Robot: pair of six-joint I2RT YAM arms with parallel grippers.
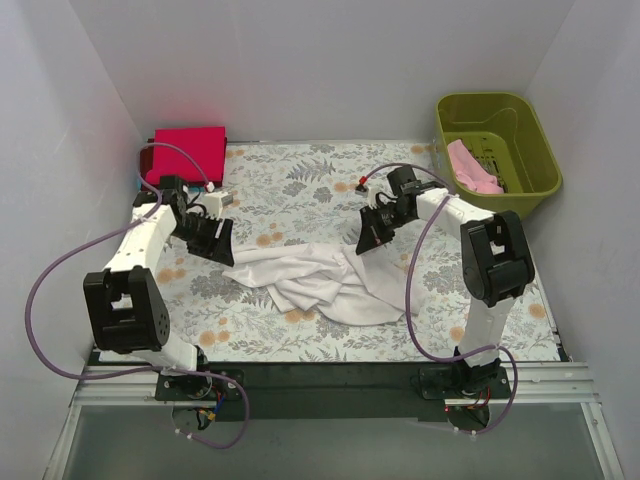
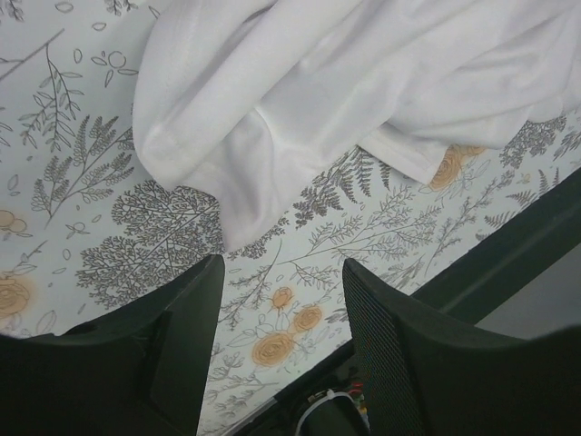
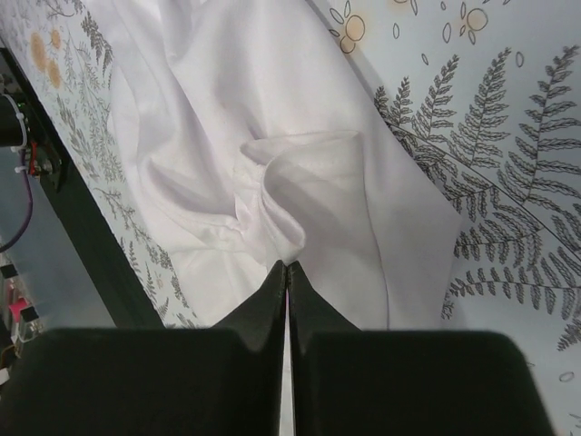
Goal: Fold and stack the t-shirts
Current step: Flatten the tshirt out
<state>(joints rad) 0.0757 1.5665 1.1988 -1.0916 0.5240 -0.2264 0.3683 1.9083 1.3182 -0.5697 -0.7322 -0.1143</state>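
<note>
The white t-shirt lies crumpled in the middle of the floral tablecloth; it also shows in the left wrist view and the right wrist view. My left gripper is open and empty over bare cloth just left of the shirt's edge. My right gripper is shut at the shirt's upper right edge, with a raised fold of the white cloth pinched at its fingertips. The red t-shirt lies folded at the back left. The pink t-shirt lies in the basket.
The olive-green plastic basket stands at the back right corner. White walls close in the table on the left, back and right. A black rail runs along the near edge by the arm bases.
</note>
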